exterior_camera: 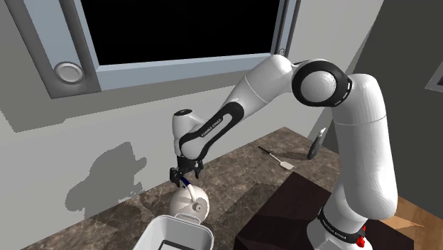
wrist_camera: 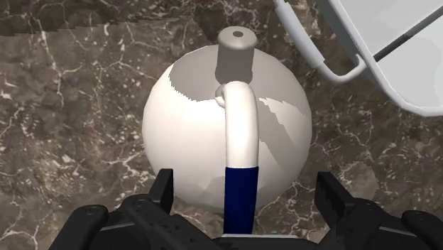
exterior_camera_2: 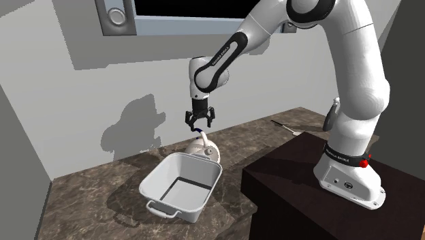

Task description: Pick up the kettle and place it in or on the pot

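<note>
Directly below the spread-open end effector (wrist_camera: pixel 246 190), white kettle (wrist_camera: pixel 186 121), its handle (wrist_camera: pixel 240 135) between the jaws, untouched.

The surface (exterior_camera: pixel 241 167) is dark brown marbled stone with pale veins, running along a grey wall (exterior_camera: pixel 42 163). In the shoulder view a round white kettle (exterior_camera: pixel 190 204) stands on it, with a white rectangular pot (exterior_camera: pixel 186 219) just beside it at seven o'clock. A pale-bladed spatula (exterior_camera: pixel 275 158) lies flat well apart at two o'clock of the kettle
</note>
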